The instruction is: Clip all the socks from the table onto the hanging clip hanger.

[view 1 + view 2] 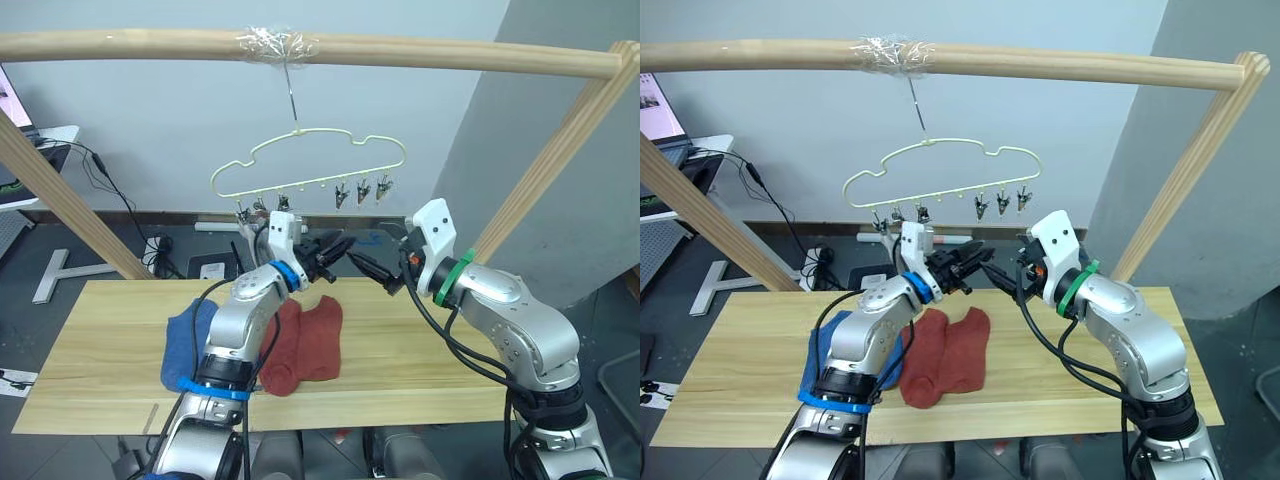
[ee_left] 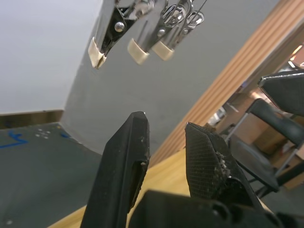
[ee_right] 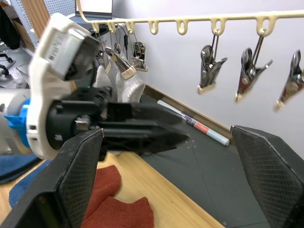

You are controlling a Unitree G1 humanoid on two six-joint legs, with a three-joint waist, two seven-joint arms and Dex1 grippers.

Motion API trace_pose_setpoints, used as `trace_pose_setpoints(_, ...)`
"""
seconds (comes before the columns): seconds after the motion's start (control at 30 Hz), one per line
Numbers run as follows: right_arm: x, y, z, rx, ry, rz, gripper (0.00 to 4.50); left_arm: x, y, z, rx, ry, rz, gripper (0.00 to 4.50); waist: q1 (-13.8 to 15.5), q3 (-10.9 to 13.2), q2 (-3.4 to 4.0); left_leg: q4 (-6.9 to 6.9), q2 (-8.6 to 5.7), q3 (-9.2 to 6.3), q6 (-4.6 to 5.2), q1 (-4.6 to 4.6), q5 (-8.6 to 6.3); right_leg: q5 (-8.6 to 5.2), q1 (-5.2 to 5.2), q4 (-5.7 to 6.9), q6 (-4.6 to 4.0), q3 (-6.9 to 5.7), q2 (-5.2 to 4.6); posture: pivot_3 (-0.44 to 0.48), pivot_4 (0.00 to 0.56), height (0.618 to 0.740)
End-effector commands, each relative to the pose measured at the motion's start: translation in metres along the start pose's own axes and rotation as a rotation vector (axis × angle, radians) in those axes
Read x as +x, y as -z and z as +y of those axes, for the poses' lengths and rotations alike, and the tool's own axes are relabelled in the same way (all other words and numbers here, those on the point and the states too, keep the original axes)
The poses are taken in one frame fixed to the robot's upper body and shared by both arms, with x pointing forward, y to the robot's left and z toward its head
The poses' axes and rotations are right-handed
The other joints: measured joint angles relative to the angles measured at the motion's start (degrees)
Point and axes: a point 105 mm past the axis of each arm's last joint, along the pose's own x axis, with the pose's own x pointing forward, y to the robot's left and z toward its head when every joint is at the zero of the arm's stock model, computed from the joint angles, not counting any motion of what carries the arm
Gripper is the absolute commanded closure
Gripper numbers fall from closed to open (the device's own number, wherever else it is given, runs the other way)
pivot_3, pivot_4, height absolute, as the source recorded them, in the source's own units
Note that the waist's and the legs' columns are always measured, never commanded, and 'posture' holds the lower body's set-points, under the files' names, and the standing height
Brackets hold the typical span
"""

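- The thin pale yellow-green wire clip hanger (image 1: pixel 310 165) with a wavy top outline hangs by its hook from a thick round wooden pole (image 1: pixel 450 52), where clear tape wraps the pole; everything below is placed against this hanger.
- Six small dark metal clips (image 1: pixel 361 191) hang from the hanger's bottom bar, three at each end.
- In the right wrist view, pale grey sock fabric (image 3: pixel 127 84) hangs among the three clips at the hanger's left end, partly hidden behind the left gripper; whether it is one sock or two cannot be told.
- Below the hanger lies the long table (image 1: pixel 110 340) of light, pale yellowish wood planks.
- Two rust-red ankle socks (image 1: pixel 308 342) lie side by side, touching, on the table beneath the hanger's middle.
- Blue sock fabric (image 1: pixel 186 342) lies on the table just beside the red pair, below the hanger's left end, partly covered by the left arm.
- The left gripper (image 1: pixel 334 247) is raised just under the hanger's middle, its two black fingers (image 2: pixel 124 171) parted by a narrow gap, holding nothing.
- The right gripper (image 1: pixel 372 268) hovers under the hanger's right-end clips, close to the left gripper's tip, its fingers (image 3: pixel 78 171) spread wide with nothing between them.
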Motion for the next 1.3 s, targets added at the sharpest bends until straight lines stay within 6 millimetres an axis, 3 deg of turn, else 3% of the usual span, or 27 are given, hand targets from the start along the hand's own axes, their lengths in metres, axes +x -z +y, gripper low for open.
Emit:
trace_pose_setpoints(0.03,-0.001,-0.012,-0.001,-0.022,0.001,-0.051,0.00,-0.018,-0.020,0.019,0.126,-0.141,-0.080,2.96,0.10,0.00,0.00,0.00,0.00,-0.01,0.00,-0.01,0.00,0.00,0.00,-0.01,0.00,-0.01,0.00,0.169,0.140,0.740)
trace_pose_setpoints(0.2,-0.001,-0.012,-0.001,-0.023,0.000,-0.052,0.00,-0.027,-0.032,0.040,0.237,-0.318,-0.137,2.96,0.58,0.00,0.00,0.01,-0.01,-0.01,0.00,-0.03,0.00,0.01,0.02,-0.03,-0.02,-0.05,-0.04,0.172,0.140,0.740)
trace_pose_setpoints(0.47,-0.001,-0.014,-0.005,-0.034,0.007,-0.054,0.00,-0.001,-0.054,0.053,0.300,-0.411,-0.212,2.96,1.63,0.00,-0.01,0.25,-0.04,0.06,0.00,-0.09,0.00,0.12,0.04,-0.05,0.12,-0.02,-0.07,0.163,0.131,0.740)
trace_pose_setpoints(0.63,-0.004,-0.013,-0.006,-0.030,0.020,-0.047,0.00,0.015,-0.049,0.048,0.263,-0.338,-0.192,2.96,1.55,0.00,-0.01,0.26,-0.04,0.07,0.00,-0.09,0.00,0.22,0.04,-0.05,-0.04,0.00,-0.06,0.145,0.128,0.740)
trace_pose_setpoints(0.73,-0.005,-0.013,-0.007,-0.028,0.026,-0.048,0.00,0.026,-0.032,0.026,0.151,-0.169,-0.131,2.96,1.51,0.00,-0.01,0.30,-0.04,0.08,0.00,-0.12,0.00,0.22,0.03,-0.06,-0.05,0.00,-0.06,0.145,0.128,0.740)
trace_pose_setpoints(1.3,-0.002,-0.014,-0.006,-0.028,0.022,-0.055,0.00,0.001,-0.042,0.043,0.198,-0.299,-0.192,2.96,1.43,0.00,-0.01,0.47,-0.03,0.02,0.00,-0.15,0.00,0.25,0.06,0.00,0.00,0.00,-0.05,0.167,0.138,0.740)
